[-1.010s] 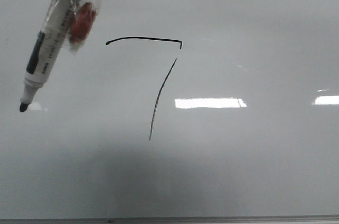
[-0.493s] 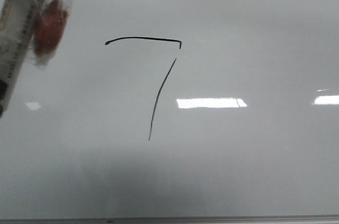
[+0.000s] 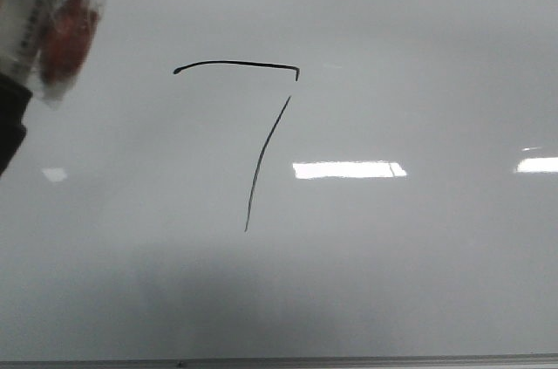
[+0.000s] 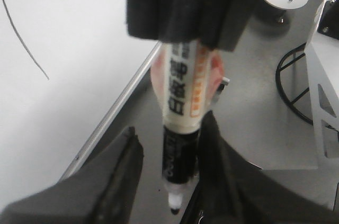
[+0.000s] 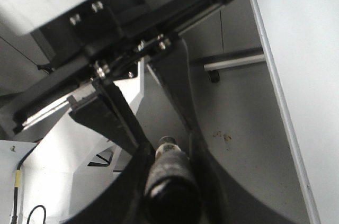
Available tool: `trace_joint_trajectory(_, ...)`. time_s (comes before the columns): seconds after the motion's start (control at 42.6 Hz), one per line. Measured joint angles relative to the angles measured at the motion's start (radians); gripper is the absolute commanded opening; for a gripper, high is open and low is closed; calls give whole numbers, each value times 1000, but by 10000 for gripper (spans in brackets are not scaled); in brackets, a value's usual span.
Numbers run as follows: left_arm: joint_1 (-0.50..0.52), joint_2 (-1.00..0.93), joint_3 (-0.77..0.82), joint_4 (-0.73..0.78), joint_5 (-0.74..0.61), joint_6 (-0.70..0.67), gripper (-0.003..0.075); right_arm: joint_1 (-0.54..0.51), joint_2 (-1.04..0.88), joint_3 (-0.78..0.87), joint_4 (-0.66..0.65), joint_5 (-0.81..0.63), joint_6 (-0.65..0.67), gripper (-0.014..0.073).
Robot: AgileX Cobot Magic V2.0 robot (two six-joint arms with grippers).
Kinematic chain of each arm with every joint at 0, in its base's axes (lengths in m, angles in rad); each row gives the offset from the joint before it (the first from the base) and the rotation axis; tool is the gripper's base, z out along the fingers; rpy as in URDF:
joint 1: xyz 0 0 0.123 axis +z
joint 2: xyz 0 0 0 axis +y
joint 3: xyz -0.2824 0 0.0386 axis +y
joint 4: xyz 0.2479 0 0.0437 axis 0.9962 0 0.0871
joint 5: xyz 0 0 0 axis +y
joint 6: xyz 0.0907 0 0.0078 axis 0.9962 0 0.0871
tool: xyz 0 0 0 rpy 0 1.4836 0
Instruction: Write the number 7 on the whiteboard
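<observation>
The number 7 point(image 3: 253, 138) lay on the whiteboard point(image 3: 418, 264), a little left of its middle, its top bar above the slanted stem with a small gap between them. The marker point(image 3: 22, 24) sat at the board's upper left corner, well apart from the figure. In the left wrist view the marker point(image 4: 183, 128) stood between the left hand point(image 4: 172, 181) fingers, tip off the whiteboard point(image 4: 63, 75), beside its frame edge.

A thin black number 7 point(image 3: 261, 125) is sitting on the glossy grey-white whiteboard point(image 3: 418, 273), left of its middle: a slightly curved top bar, a small gap, then a slanted stem trailing down-left.
</observation>
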Motion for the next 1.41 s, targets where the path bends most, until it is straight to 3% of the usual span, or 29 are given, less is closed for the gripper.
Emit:
trace_joint_trajectory(0.117, 0, 0, 0, -12, 0, 16, 169, 0, 0, 0, 10, 0, -6, -60)
trace_joint_trajectory(0.305, 0, 0, 0, -20, 2, 23, -10, 0, 0, -1, 11, -2, -8, -49)
trace_joint_trajectory(0.423, 0, 0, -2, -22, 6, 23, -21, 0, 0, -1, 11, -2, -8, 101)
trace_joint_trajectory(0.564, 0, 0, -4, -20, 6, 25, -20, 0, 0, -1, 12, -8, -9, 416)
trace_joint_trajectory(0.61, 0, 0, -4, -12, 8, 25, -20, 0, 0, -1, 14, -16, -9, 454)
trace_joint_trajectory(0.751, 14, 13, -4, 80, 17, -68, -20, -13, -28, -1, 15, -57, -5, 456)
trace_joint_trajectory(0.939, 141, 37, -4, 324, 32, -350, -20, -124, -160, 36, 2, -119, 38, 381)
trace_joint_trajectory(1.01, 225, 37, -4, 424, 35, -454, -20, -193, -235, 98, -16, -154, 59, 310)
trace_joint_trajectory(1.08, 373, 37, -4, 528, 35, -540, -20, -307, -362, 237, -28, -226, 77, 251)
trace_joint_trajectory(1.221, 633, 37, 2, 583, -16, -574, -20, -547, -671, 530, -33, -356, 89, 114)
trace_joint_trajectory(1.362, 758, 37, 36, 583, -126, -578, -20, -676, -906, 718, -33, -403, 119, -55)
trace_joint_trajectory(1.409, 782, 37, 48, 583, -159, -578, -20, -706, -988, 773, -33, -418, 139, -70)
